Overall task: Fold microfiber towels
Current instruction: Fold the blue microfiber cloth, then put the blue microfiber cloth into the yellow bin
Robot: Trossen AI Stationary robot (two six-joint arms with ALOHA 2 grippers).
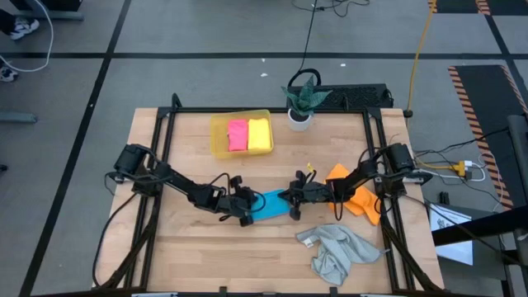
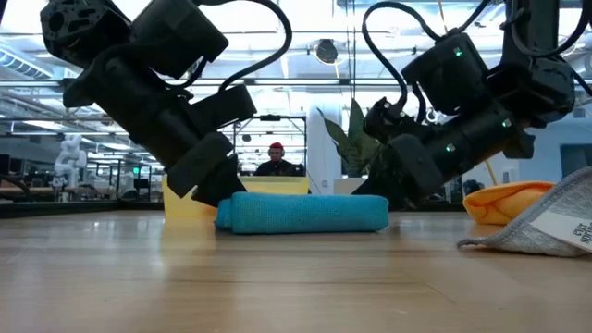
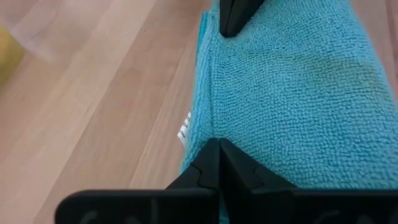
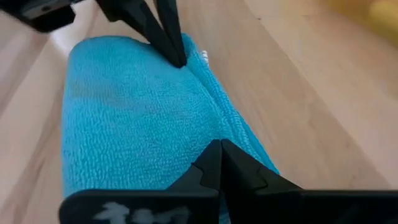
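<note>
- Left gripper (image 1: 247, 216): jaws closed, tips pressed on the left end of the folded bright blue microfiber towel (image 1: 271, 204); whether they pinch an edge cannot be told.
- Blue towel: lies mid-table between both grippers, long axis running left to right, from one gripper to the other. Each arm is equally near its own end.
- Right gripper (image 1: 294, 198): jaws closed, tips on the towel's right end.
- Translucent yellow plastic tray (image 1: 218, 132), behind the blue towel: holds the folded pink towel (image 1: 238, 134) and yellow towel (image 1: 260, 134); well apart.
- Crumpled orange towel (image 1: 360, 200): under the right arm.
- Crumpled light grey towel (image 1: 338, 250): near the front edge; no obstruction.
</note>
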